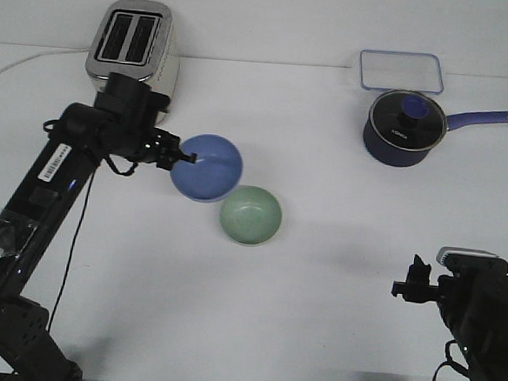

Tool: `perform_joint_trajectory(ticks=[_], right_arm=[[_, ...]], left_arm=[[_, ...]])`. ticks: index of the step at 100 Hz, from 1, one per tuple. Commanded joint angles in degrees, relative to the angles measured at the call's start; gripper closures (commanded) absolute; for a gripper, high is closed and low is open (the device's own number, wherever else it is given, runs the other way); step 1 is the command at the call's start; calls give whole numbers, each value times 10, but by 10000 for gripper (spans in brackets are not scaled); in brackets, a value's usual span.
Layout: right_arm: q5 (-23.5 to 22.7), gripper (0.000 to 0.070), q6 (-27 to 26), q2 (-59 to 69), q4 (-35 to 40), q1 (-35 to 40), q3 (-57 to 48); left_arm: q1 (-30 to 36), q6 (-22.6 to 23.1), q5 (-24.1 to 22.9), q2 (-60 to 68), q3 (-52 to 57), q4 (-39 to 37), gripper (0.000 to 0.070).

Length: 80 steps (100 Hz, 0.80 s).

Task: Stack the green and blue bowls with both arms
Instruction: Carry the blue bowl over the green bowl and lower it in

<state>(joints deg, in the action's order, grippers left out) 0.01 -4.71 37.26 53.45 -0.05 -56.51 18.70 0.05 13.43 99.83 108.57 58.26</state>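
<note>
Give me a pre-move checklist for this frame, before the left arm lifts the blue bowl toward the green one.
1. Left gripper at the rim of the light periwinkle blue round bowl: ok.
2. Left jaws closed firmly on that rim: cannot tell, too small in the front view.
3. Pale mint green round bowl upright and empty, ready to receive or be lifted: ok.
4. The two bowls apart rather than touching: cannot tell, their rims look very close.
5. Right gripper near either bowl: not ok, it hangs well off to the side.
6. Dark navy saucepan with glass lid clear of the bowls: ok.
</note>
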Motion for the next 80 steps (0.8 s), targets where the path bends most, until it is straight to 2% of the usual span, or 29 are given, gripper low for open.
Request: perform_joint_trajectory(ticks=[1,26,56,80], right_arm=[[0,287,2,2,-7,0,-4],[0,287,2,2,-7,0,-4],[0,287,2,2,-7,0,-4],[0,287,2,2,-7,0,-4]], left_arm=[[23,0,2,7,11,-4,697],[84,4,1,35,10,-6,697],[96,3,2,116,10,-13,697],[99,3,2,127,10,-24,697]])
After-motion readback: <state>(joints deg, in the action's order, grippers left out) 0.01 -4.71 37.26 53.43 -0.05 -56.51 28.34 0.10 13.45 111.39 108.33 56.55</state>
